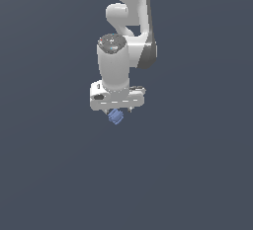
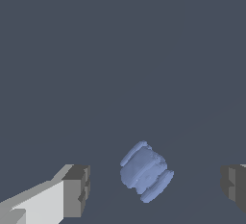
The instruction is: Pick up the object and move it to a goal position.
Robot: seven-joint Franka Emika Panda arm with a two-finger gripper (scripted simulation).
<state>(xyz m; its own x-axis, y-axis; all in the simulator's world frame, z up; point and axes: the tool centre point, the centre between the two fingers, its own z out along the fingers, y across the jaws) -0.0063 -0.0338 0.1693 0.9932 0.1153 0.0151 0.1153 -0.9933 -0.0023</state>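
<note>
the end effector hung with fingers apart, straddling the object without touching it, lined up for a grasp.

The arm is glossy white with rounded links and a dark grey joint band. Its boxy white end effector carries grey ribbed pads, possibly rubber.

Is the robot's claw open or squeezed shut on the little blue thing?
Open. In the wrist view the gripper has gaps between both fingers and the blue object.
</note>
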